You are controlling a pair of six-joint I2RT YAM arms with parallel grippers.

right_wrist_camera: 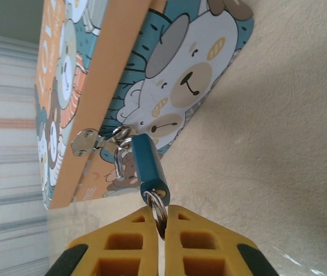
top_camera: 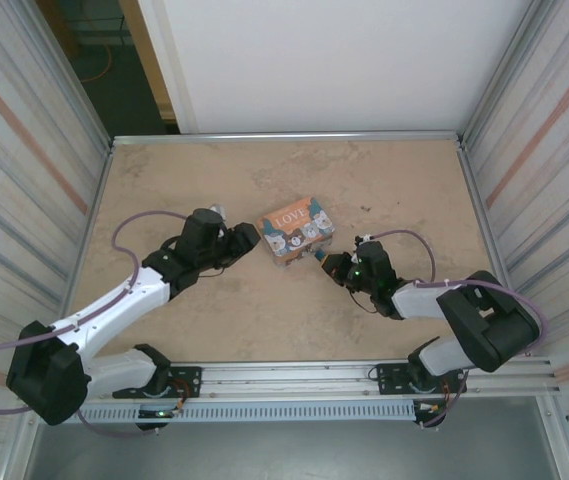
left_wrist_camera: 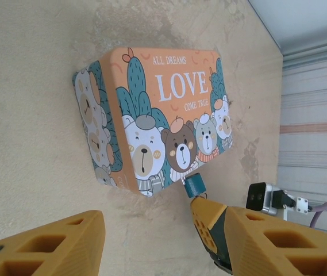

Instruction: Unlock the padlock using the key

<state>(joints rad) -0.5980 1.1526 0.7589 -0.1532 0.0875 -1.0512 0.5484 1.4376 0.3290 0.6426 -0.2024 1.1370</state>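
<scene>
Teal padlock on tin hasp

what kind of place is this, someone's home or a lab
Probably a robot lab test cell: a table boxed in by striped curtains, a left arm and right arm bolted to a rail, and a tin as prop.

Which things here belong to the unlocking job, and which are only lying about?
Job: padlock; key ring, pinched by right gripper; LOVE tin carrying the padlock.
Lying about: purple cables; table.
</scene>
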